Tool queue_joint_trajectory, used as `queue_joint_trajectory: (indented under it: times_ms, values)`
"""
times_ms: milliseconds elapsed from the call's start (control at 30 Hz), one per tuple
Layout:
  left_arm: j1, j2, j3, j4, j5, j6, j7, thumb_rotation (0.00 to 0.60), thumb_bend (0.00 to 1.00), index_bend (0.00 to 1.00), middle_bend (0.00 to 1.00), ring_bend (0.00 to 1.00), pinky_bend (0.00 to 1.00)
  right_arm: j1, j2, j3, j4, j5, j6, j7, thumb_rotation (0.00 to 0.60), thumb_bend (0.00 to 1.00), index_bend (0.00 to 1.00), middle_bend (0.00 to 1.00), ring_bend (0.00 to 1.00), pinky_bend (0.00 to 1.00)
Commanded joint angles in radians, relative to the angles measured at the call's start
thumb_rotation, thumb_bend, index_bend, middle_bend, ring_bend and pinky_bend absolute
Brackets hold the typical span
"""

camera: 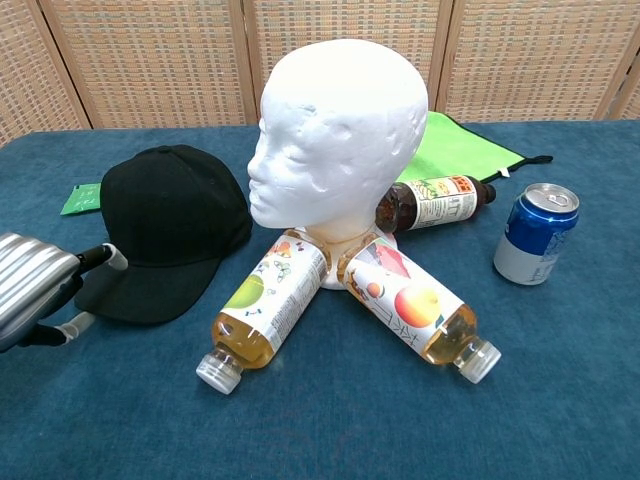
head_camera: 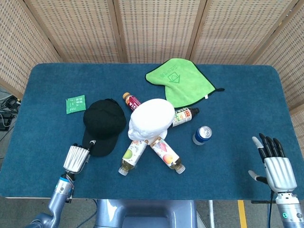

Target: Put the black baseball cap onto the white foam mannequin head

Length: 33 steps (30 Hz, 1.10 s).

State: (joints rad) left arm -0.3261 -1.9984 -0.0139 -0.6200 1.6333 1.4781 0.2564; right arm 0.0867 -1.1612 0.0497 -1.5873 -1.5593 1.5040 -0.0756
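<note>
Left robot hand [head_camera: 77,157]: my fingers pinch the black cap's [head_camera: 103,126] brim, lower left.
Right robot hand [head_camera: 274,165]: released, lower right.
Mannequin head [head_camera: 151,119]: centre, bare.

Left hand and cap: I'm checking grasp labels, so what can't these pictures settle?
- Left hand: chest view's edge cuts it off; the head view shows only its back. Whether it grips the cap brim is unclear.
- Third bottle: mostly hidden behind the mannequin head.
- Green packet: print too small.

Cap [head_camera: 103,124] just left of mannequin head [head_camera: 151,119]; bottles [head_camera: 134,154] round its base; can [head_camera: 202,135] to right; cloth [head_camera: 179,80] behind.
</note>
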Motion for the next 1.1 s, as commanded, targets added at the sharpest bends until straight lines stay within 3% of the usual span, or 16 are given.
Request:
queue_joint_trajectory:
  times_ms: [33, 300, 667, 867, 1100]
  values:
    - [-0.003, -0.039, 0.002, 0.066, 0.002, 0.016, -0.029, 0.6, 0.34, 0.33, 0.91, 0.88, 0.79, 0.0, 0.0, 0.001, 0.001, 0.001, 0.0, 0.001, 0.6, 0.03, 0.0, 0.0, 0.0, 0.0]
    - [-0.021, -0.114, -0.008, 0.206, -0.005, 0.036, -0.078, 0.6, 0.34, 0.29, 0.92, 0.89, 0.8, 0.001, -0.003, 0.0, 0.002, 0.0, -0.001, -0.001, 0.6, 0.03, 0.0, 0.0, 0.0, 0.0]
    - [-0.05, -0.195, 0.004, 0.369, -0.003, 0.039, -0.109, 0.6, 0.34, 0.33, 0.94, 0.91, 0.81, 0.002, -0.009, -0.004, 0.006, -0.014, 0.004, -0.003, 0.6, 0.03, 0.0, 0.0, 0.0, 0.0]
    - [-0.06, -0.216, 0.008, 0.417, -0.01, 0.01, -0.108, 0.6, 0.35, 0.42, 0.95, 0.92, 0.81, 0.003, -0.012, -0.005, 0.006, -0.016, 0.001, -0.008, 0.6, 0.03, 0.01, 0.0, 0.0, 0.0]
    - [-0.083, -0.202, 0.013, 0.445, -0.009, 0.05, -0.097, 0.6, 0.44, 0.51, 0.96, 0.92, 0.81, 0.004, -0.011, -0.004, 0.007, -0.013, 0.0, -0.007, 0.6, 0.03, 0.01, 0.0, 0.0, 0.0]
